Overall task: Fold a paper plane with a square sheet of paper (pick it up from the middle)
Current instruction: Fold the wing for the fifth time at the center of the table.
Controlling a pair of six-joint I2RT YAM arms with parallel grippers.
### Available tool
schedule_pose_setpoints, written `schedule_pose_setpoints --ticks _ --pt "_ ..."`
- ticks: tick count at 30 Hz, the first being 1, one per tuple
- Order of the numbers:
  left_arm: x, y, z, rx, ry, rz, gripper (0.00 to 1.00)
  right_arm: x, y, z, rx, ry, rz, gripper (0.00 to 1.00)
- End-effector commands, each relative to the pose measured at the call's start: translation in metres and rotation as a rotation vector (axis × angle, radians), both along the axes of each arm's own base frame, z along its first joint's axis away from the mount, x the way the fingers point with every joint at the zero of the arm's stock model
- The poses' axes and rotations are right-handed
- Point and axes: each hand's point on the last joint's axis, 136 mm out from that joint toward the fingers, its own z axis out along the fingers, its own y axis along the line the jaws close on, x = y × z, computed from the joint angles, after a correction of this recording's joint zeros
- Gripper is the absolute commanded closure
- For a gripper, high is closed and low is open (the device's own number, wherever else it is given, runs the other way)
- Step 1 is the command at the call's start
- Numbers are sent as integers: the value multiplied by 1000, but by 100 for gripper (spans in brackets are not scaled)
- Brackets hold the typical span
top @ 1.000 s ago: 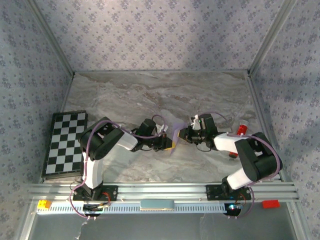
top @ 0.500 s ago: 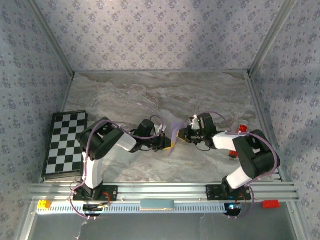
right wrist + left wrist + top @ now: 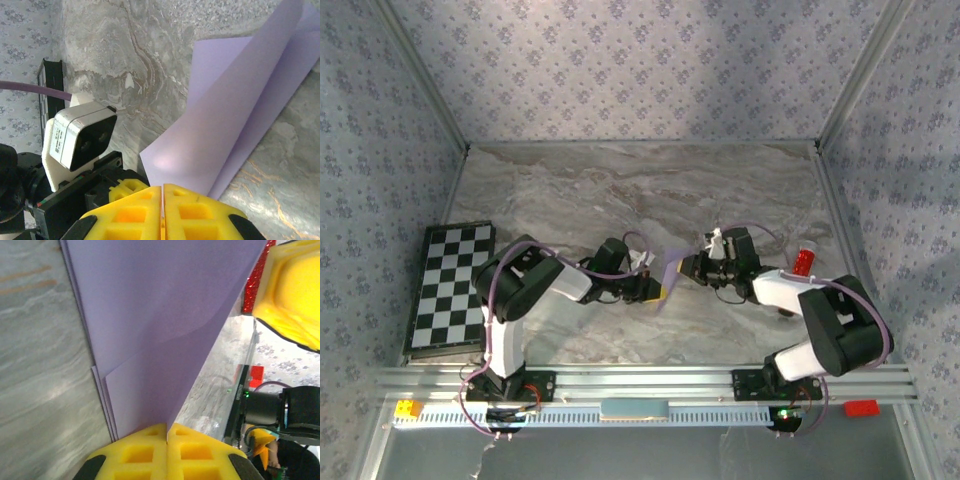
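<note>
The square sheet of paper [image 3: 672, 266], pale lilac, is held upright over the middle of the table by my left gripper. It is folded, with several layered edges showing in the left wrist view [image 3: 160, 330] and a bent flap in the right wrist view [image 3: 235, 115]. It has no dart shape, so no paper plane is in view. My left gripper [image 3: 660, 290] [image 3: 167, 428] is shut on the paper's lower edge. My right gripper [image 3: 689, 269] [image 3: 162, 189] is slightly open beside the paper on the opposite side, facing the left gripper's fingers [image 3: 126, 189].
A black-and-white chequered board [image 3: 450, 290] lies at the table's left edge. A red-capped object [image 3: 804, 259] stands beside the right arm. A yellow block [image 3: 410, 408] and a red block [image 3: 861, 407] sit on the front rail. Patterned walls enclose the table.
The right arm's elbow has swung slightly right and toward the front. The left gripper stays closed on the paper at nearly the same spot.
</note>
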Motion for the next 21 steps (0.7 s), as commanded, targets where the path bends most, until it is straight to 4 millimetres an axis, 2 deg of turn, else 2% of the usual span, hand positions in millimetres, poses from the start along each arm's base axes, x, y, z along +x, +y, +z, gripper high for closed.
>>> schedule_pose_setpoints --ticks 1,5,10,21 --pt "-7 14 -5 63 -61 -45 100 -7 -4 -1 -9 12 -12 89" --pt "-10 21 -4 74 -129 -57 100 -13 -1 4 -6 -3 8 89" --pt "-14 22 -13 85 -39 -60 100 -18 13 8 -5 -25 66 89" --pt "-10 27 -24 56 36 35 100 -10 39 6 12 -22 154 89"
